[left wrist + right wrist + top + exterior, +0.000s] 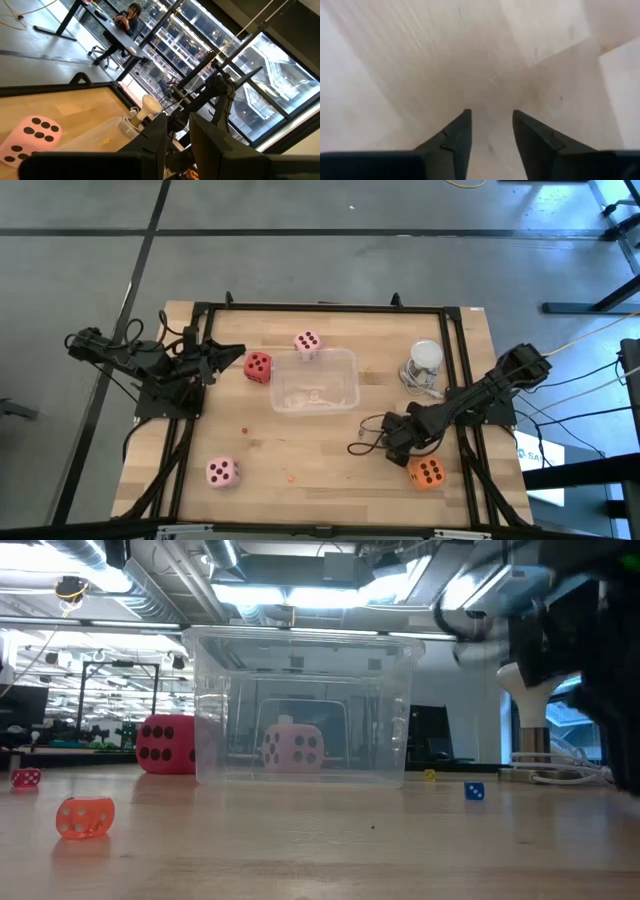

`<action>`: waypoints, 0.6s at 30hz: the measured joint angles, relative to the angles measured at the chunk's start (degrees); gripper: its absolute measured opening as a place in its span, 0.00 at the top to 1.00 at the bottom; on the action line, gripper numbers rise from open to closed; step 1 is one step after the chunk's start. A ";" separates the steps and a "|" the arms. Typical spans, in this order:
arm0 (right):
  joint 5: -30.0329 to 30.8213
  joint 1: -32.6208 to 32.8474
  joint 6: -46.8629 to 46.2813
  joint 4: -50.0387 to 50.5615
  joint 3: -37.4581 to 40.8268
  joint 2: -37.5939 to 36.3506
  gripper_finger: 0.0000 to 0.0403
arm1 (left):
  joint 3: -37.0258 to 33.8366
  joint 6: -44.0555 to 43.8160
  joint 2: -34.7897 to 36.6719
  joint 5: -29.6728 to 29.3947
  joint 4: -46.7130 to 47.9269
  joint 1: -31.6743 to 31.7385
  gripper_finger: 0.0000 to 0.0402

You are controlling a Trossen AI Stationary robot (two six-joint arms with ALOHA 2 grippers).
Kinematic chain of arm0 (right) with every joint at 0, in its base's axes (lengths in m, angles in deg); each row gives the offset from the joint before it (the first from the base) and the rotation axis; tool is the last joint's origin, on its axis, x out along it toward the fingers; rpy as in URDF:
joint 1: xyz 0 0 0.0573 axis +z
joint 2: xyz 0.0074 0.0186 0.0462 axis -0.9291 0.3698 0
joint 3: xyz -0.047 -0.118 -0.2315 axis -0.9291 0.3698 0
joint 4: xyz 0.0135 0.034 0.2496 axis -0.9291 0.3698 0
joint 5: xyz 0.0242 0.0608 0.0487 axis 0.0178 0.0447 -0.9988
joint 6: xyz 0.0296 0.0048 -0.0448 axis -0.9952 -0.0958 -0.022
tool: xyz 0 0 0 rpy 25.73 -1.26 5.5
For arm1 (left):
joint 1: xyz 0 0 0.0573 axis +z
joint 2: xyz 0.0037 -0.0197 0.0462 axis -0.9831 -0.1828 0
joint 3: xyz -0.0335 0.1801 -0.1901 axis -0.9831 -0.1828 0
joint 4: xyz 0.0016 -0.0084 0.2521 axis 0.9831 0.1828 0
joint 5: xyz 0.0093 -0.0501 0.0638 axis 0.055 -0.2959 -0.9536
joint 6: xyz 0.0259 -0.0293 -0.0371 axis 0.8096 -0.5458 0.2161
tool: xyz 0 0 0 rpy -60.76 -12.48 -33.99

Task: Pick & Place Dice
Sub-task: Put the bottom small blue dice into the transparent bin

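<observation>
The red die [258, 367] rests on the table left of the clear tub [315, 380]. My left gripper [232, 356] hovers just left of it, open [176, 120], and touches nothing. One pink die [307, 343] stands at the tub's far wall and shows in the left wrist view [30, 137]. The other pink die [222, 472] lies near the near-left corner. The orange die [428, 472] sits on the table near the right edge. My right gripper [390, 442] points down at bare wood just left of it, open [491, 114].
A white stand with a cable [424, 363] stands right of the tub. A dark cable loop [365, 442] lies by my right gripper. Tiny dice lie on the wood, orange [85, 817], red [25, 778] and blue [475, 791]. A black frame [320, 307] runs along the table's edges.
</observation>
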 joint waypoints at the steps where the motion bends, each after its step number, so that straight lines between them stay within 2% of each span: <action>1: 0.25 0.00 -1.31 0.67 -0.02 -1.25 0.61 | 0.02 0.01 -0.02 0.02 0.00 0.00 0.81; 7: 0.32 0.07 -4.36 5.13 -0.05 -9.07 0.59 | 0.01 0.71 -0.02 0.96 0.00 0.00 0.81; 10: 2.89 0.07 -3.98 3.60 -0.12 -12.11 0.59 | 0.02 1.49 0.00 0.94 0.00 0.00 0.81; 13: 3.25 -0.74 0.79 -2.53 -0.18 -11.80 0.59 | 0.00 1.99 0.00 0.97 0.00 0.00 0.81; 18: 4.32 -2.66 11.84 -13.03 -0.24 -6.59 0.59 | 0.00 3.05 -0.45 3.07 -0.03 0.00 0.81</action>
